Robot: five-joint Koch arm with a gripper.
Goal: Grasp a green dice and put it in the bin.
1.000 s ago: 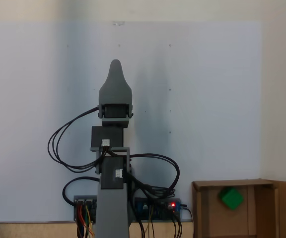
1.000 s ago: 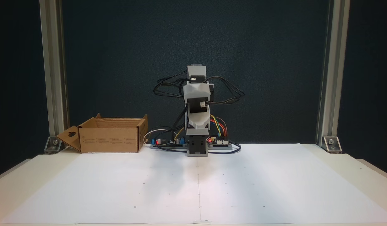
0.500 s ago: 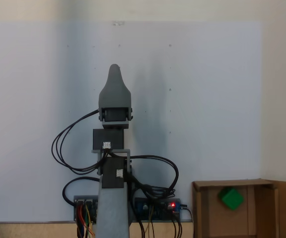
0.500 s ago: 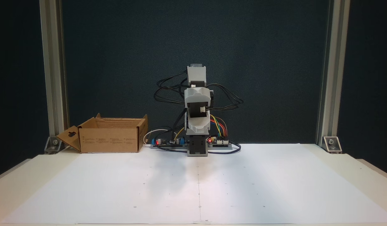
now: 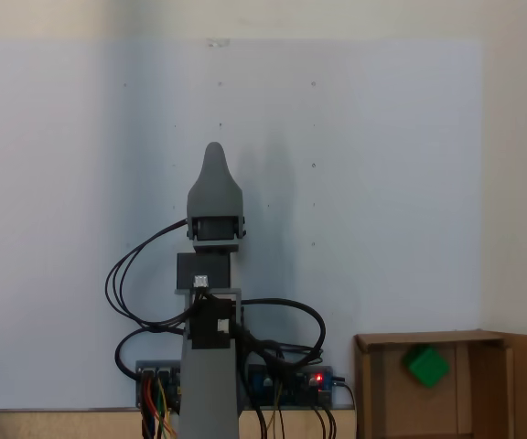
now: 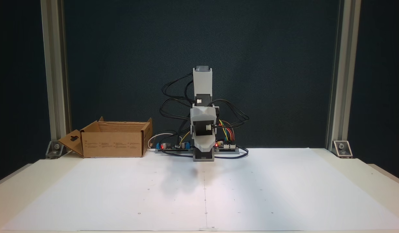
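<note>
The green dice [image 5: 425, 364] lies inside the bin [image 5: 381, 395], a brown cardboard box at the bottom right of a fixed view. The other fixed view shows the bin [image 6: 112, 144] at the left, next to the arm's base, with the dice hidden behind its wall. My grey gripper [image 5: 212, 152] points out over the white sheet, well away from the bin and holding nothing. From the front, the gripper [image 6: 204, 149] hangs low in front of the base. Only one tapered tip shows, so the jaw gap is hidden.
Circuit boards with red lights [image 6: 223, 146] and looping black cables [image 5: 126, 283] sit around the arm's base. Metal posts [image 6: 338, 81] stand at both back corners. The white paper sheet [image 6: 251, 194] spreads wide in front of the arm.
The arm has folded down and drawn back toward its base, lowering the gripper. The dice and the bin have not moved.
</note>
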